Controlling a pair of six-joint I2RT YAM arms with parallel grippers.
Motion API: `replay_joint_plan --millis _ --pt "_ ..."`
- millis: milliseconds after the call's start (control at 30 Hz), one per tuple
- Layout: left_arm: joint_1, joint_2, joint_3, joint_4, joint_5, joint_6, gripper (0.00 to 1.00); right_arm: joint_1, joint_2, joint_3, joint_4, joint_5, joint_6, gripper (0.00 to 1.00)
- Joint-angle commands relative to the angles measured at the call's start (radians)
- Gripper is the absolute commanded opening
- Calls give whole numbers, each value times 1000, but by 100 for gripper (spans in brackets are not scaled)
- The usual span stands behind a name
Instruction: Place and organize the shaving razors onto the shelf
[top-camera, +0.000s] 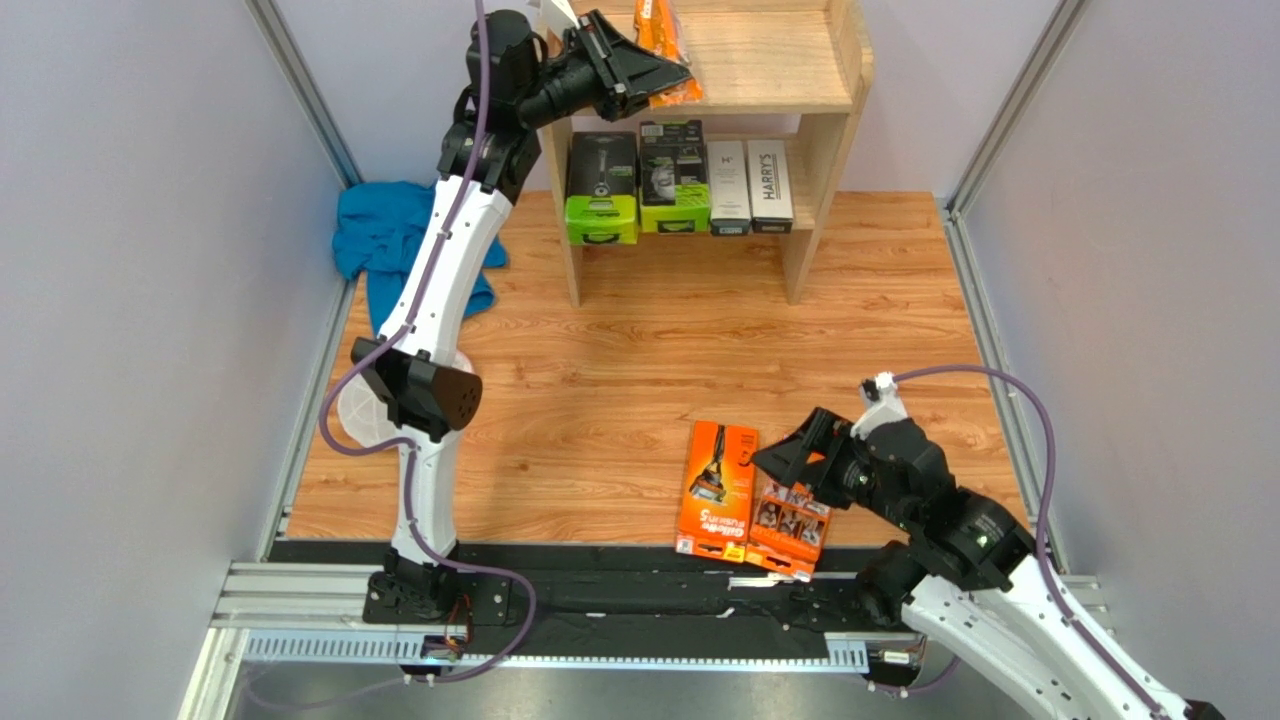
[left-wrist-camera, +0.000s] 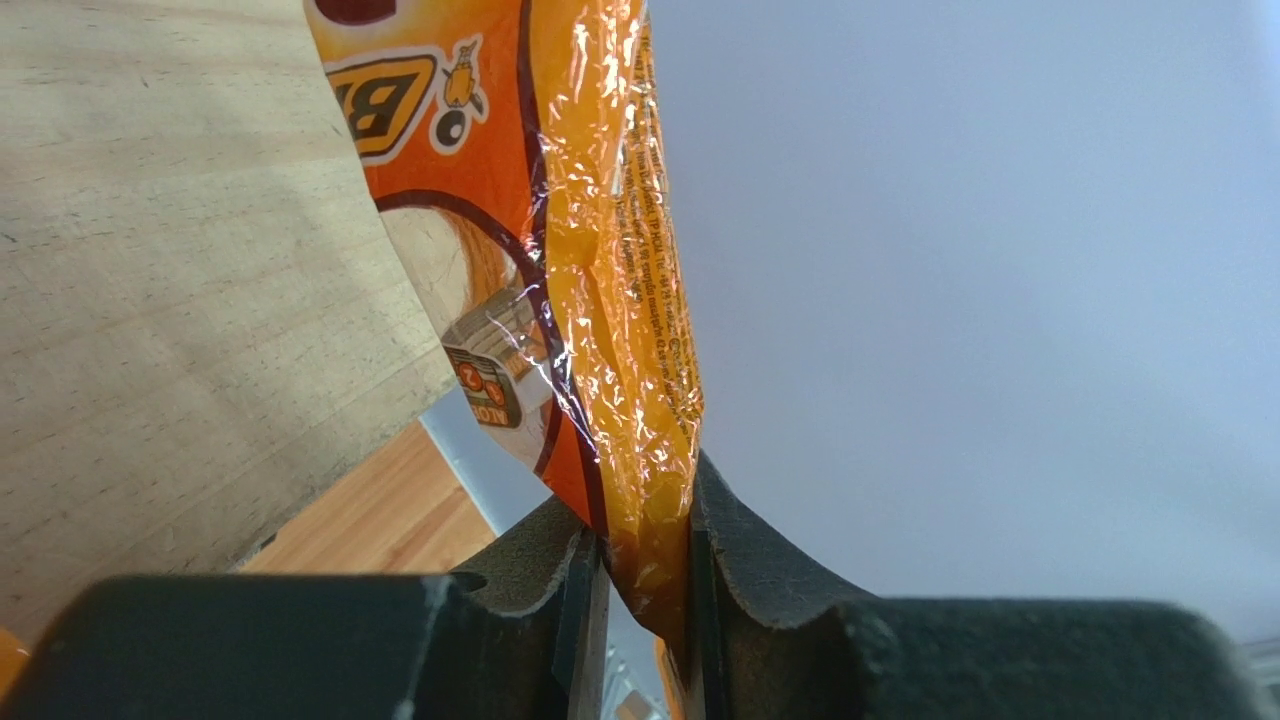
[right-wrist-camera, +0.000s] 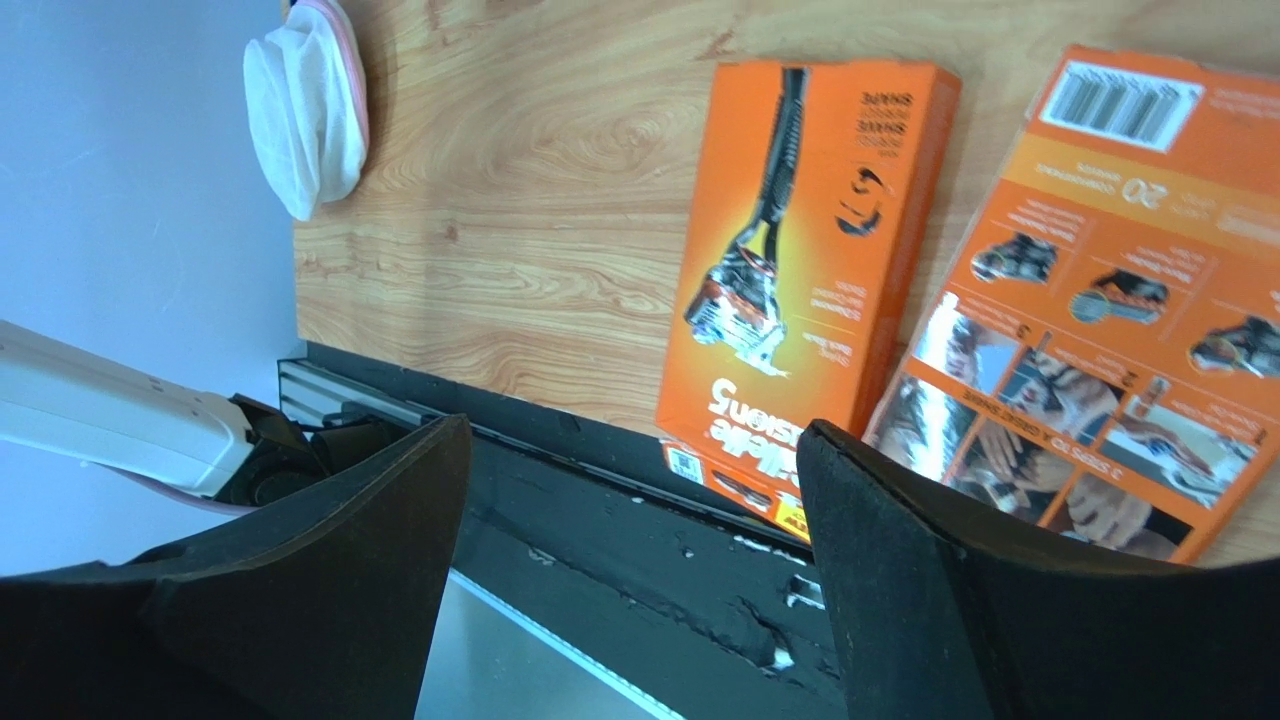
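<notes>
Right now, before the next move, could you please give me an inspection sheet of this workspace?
Surface: wooden table, light plank grain.
Job's things: shelf at the far side. Two white boxes stand on its lower tier beside two green packs. An orange blister pack is at the top tier. Two flat orange boxes lie on the table by the right arm.
Clutter: blue cloth by the left wall; white mesh disc.
Pincers: left pincer shut on the blister pack; right pincer open, holding nothing.
Cables: purple cables run along both arms.
Surroundings: grey walls; nothing else seen.
</notes>
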Motion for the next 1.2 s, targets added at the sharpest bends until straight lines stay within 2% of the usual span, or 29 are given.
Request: replay_joint_plan --millis 0,33,67,167,367,467,600,800,1000,1167 --pt "6 -28 35 5 -22 -22 30 -1 170 136 189 -10 -76 84" --pt "9 -40 30 -7 -30 -17 36 0 213 209 209 -10 -109 84" --pt "12 -46 15 -12 -33 -19 39 -1 314 251 231 -46 -126 84" --pt "20 -51 6 -23 -33 -27 46 -7 451 447 306 -88 -186 86" --pt "25 -51 4 -41 -15 -36 48 -151 762 823 473 -332 -169 85" --pt "26 -64 -12 -52 -19 -30 48 -246 853 915 562 -430 -107 83" --pt "35 -80 -45 -67 -13 -37 48 -329 939 957 775 -519 54 79" --pt "38 -100 -72 -77 -10 -34 50 -346 1094 1079 908 -556 151 72" --pt "51 -141 -97 -107 -28 -13 52 -345 1183 1149 927 -533 210 63" --pt "52 -144 -111 -92 -22 -30 52 -345 1249 1198 942 -509 259 51"
